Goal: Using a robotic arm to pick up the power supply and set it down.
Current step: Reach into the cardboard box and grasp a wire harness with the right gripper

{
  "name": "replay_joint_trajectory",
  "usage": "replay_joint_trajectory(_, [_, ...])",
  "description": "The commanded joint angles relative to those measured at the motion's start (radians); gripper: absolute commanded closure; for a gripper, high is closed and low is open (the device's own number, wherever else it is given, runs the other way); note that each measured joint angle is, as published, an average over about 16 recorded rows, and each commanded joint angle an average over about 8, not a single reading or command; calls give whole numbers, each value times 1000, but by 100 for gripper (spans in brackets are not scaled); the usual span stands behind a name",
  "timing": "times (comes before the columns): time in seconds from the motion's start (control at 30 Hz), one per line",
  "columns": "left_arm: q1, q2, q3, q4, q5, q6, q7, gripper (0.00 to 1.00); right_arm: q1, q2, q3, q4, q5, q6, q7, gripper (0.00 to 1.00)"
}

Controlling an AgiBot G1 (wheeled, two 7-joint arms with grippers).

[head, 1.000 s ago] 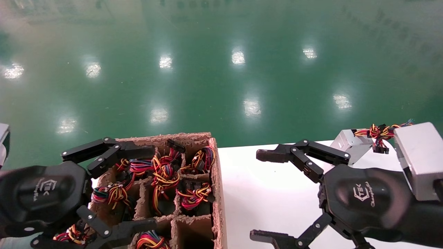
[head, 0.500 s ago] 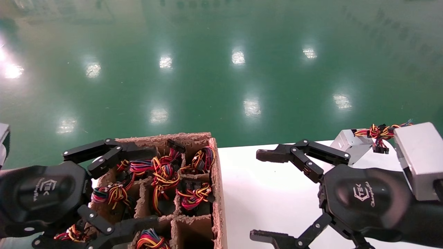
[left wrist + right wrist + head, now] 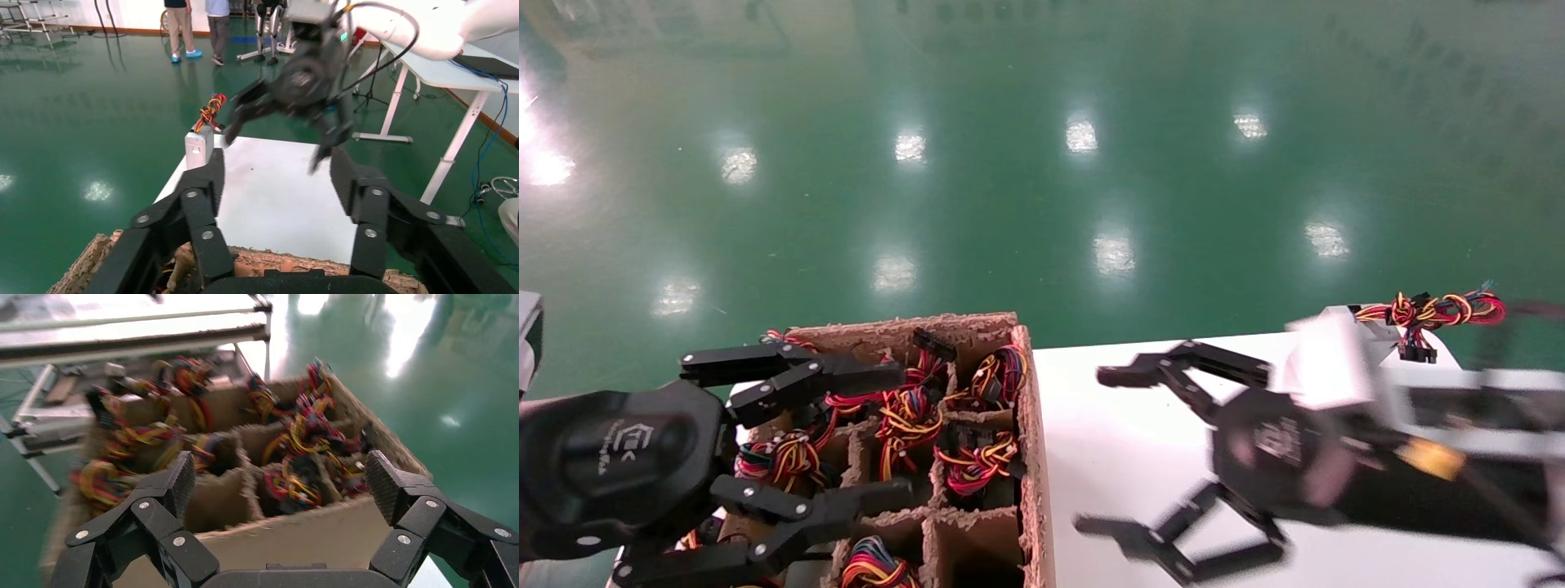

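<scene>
One power supply, a grey metal box, stands at the far edge of the white table. Its red and yellow wires stick up; in the head view the right wrist hides most of its box. The robotic arm, my white-shelled right arm, reaches over the table. Its right gripper is open and empty, facing the cardboard box. More wired power supplies fill that box's compartments. My left gripper hovers open above the box's left part, holding nothing.
The cardboard box stands against the table's left edge. Green floor surrounds the table, with a metal shelf rack past the box. In the left wrist view, people and another white table stand farther off.
My right gripper has swung left across the table toward the box and away from the power supply, still open. The left gripper has shifted slightly right over the box.
</scene>
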Motion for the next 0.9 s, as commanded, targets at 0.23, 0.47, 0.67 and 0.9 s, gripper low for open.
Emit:
replay_joint_trajectory(0.23, [0,0,0,0,0,0,0,100,104,-183,-83,-193,-135,50,-49,0])
replay_joint_trajectory(0.47, [0,0,0,0,0,0,0,100,177,-332,-134,-394,-198,63,-125,0])
replay_joint_trajectory(0.67, [0,0,0,0,0,0,0,100,223,-426,-161,-543,-225,53,-187,10])
replay_joint_trajectory(0.9, [0,0,0,0,0,0,0,100,265,-504,-184,-682,-247,35,-249,95])
